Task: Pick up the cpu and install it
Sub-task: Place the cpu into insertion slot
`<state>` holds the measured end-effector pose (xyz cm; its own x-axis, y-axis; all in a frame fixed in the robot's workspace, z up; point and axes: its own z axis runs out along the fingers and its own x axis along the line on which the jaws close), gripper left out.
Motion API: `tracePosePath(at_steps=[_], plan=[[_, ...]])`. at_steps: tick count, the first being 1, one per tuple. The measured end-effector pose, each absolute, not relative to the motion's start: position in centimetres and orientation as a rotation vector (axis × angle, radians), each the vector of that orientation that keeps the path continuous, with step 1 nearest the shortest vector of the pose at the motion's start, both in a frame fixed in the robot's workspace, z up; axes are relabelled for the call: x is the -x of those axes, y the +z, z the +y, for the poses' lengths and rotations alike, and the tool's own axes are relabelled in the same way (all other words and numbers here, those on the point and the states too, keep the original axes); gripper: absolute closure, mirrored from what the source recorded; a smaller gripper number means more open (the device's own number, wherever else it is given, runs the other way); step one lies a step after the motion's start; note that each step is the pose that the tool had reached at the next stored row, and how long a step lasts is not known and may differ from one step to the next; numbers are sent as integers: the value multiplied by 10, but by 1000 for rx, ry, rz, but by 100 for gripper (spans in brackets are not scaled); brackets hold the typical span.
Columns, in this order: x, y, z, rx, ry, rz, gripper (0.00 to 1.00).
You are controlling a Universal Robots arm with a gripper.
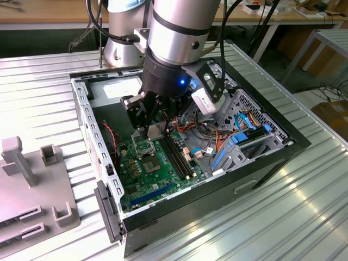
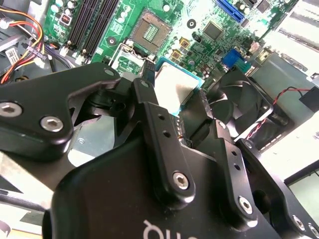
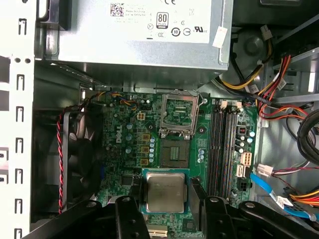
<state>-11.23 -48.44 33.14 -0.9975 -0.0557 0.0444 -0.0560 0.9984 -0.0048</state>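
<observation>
Gripper (image 3: 166, 200) holds the cpu (image 3: 166, 191).
Its fingers (image 3: 135, 195) are closed on the chip's opposite edges, above the green board (image 3: 115, 130), near the open socket (image 3: 173, 152).

open computer case (image 1: 81, 111) holds green motherboard (image 3: 119, 144), black fan (image 3: 79, 152), power supply (image 3: 144, 47).

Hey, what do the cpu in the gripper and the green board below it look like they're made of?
The cpu, clamped in the gripper: a dull, pale silvery metal lid on a teal-edged base, likely plated metal over laminate. The board: glossy green laminate, probably fibreglass, studded with soldered parts.
</observation>
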Motion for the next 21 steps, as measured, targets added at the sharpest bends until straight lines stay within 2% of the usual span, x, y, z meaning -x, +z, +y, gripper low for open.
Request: tracePosePath(at_steps=[5,21], plan=[[112,331,-485,-87,10,-3096,53],[91,294,-485,-64,10,-3097,53]])
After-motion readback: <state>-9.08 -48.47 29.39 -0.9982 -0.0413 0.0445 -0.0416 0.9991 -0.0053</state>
